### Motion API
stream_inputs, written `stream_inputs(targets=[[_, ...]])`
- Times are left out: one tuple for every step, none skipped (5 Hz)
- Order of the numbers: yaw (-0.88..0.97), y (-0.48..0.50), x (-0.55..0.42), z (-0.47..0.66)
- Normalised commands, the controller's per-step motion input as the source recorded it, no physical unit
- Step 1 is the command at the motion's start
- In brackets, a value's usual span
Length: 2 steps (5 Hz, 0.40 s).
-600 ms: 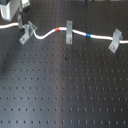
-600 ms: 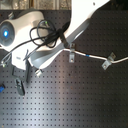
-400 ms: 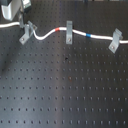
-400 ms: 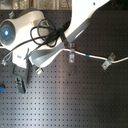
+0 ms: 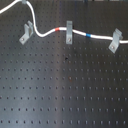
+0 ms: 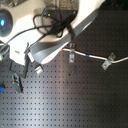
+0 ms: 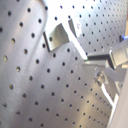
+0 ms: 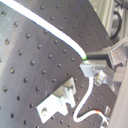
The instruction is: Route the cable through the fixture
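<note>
Jaws clenched on the cable [image 8: 50, 30], best seen in the second wrist view. The cord enters between the fingers [image 8: 100, 59] and trails out slack below them. The grip probably steers the free length toward the nearest fixture [image 8: 57, 102], which stands beside the jaws, apart and not touching. Away from the jaws the cable runs on through the middle bracket [image 5: 68, 31] to the far bracket [image 5: 116, 40]. It does not sit in the nearest notch. The bench [image 5: 65, 90] is a black perforated breadboard, otherwise bare. Black leads [image 6: 50, 17] drape over the white arm [image 6: 55, 42].
</note>
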Motion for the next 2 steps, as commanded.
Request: stream_inputs(targets=[[0.77,0.281,0.175,0.34],[0.47,0.385,-0.231,-0.16]])
